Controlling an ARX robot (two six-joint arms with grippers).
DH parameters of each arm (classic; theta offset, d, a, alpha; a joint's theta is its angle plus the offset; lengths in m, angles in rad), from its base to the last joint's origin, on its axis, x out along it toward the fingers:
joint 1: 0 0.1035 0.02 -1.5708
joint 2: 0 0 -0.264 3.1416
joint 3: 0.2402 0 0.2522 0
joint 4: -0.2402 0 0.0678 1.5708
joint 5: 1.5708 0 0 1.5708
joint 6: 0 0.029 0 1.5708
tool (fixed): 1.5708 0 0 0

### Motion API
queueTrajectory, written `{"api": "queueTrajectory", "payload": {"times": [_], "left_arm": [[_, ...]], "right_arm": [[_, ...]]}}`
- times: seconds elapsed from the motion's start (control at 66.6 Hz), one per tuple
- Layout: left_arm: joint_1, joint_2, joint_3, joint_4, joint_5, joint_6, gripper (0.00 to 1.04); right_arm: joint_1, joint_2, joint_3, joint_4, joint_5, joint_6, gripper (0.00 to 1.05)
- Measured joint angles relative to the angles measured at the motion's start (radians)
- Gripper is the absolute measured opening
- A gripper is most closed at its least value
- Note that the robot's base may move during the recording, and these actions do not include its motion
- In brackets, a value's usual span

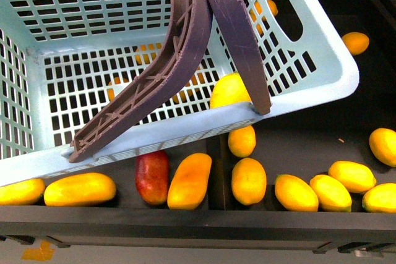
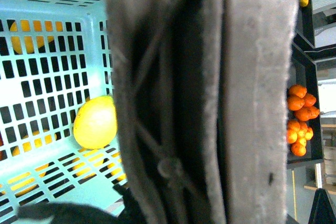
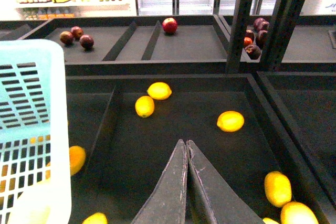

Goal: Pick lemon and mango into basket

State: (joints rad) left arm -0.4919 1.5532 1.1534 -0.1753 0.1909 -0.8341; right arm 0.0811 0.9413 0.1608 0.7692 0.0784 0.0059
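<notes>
So, the lemon (image 1: 230,89) sits inside the basket (image 1: 185,129), a bit right of centre in the front view. It's tucked against the near wall, right by the foot of one of the handles (image 1: 232,23). The mango (image 1: 190,180) isn't in there yet. It lies in the black bin (image 1: 210,217) below the basket's near rim, lower middle of the frame, snug beside a red-blushed mango (image 1: 152,176) on its left.

Handling-wise, I'd guess the mango is the heavier of the two. It's probably firm but bruisable, with smooth waxy skin that could squirt out of a hard pinch. It's a long oval, yellow going to deep orange, so I'd grab it across the narrow middle and squeeze gently. The red neighbour leaves little finger room on that side. The lemon looks lighter and stiffer, with a slightly pointed end.

The basket is light aqua plastic with slotted walls and floor. The handles are brown ribbed plastic, both swung up together. Other yellow lemons (image 1: 297,193) line the bin at lower right.

The right gripper (image 3: 186,182) has its two dark fingers pressed together on nothing, over a bin of loose yellow fruit (image 3: 230,121). As for the left gripper, I can't tell, since its camera is filled by the handles up close.
</notes>
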Motion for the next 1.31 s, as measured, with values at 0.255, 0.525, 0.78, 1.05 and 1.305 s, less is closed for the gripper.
{"api": "queueTrajectory", "payload": {"times": [0.255,0.525,0.78,1.05,1.305], "left_arm": [[0.000,0.000,0.000,0.000,0.000,-0.001,0.14],[0.000,0.000,0.000,0.000,0.000,-0.001,0.14],[-0.012,0.000,0.001,0.000,0.019,-0.009,0.14],[-0.006,0.000,0.003,0.000,0.005,-0.002,0.14],[0.000,0.000,0.003,-0.001,0.002,0.003,0.14]], "right_arm": [[-0.006,-0.029,-0.015,-0.006,-0.004,-0.001,0.45],[-0.006,-0.031,-0.015,-0.006,-0.004,-0.001,0.90],[-0.010,-0.033,-0.015,-0.006,-0.003,-0.001,0.96],[-0.010,-0.034,-0.017,-0.006,-0.006,-0.001,0.96],[-0.011,-0.032,-0.020,-0.008,-0.005,-0.001,0.96]]}}
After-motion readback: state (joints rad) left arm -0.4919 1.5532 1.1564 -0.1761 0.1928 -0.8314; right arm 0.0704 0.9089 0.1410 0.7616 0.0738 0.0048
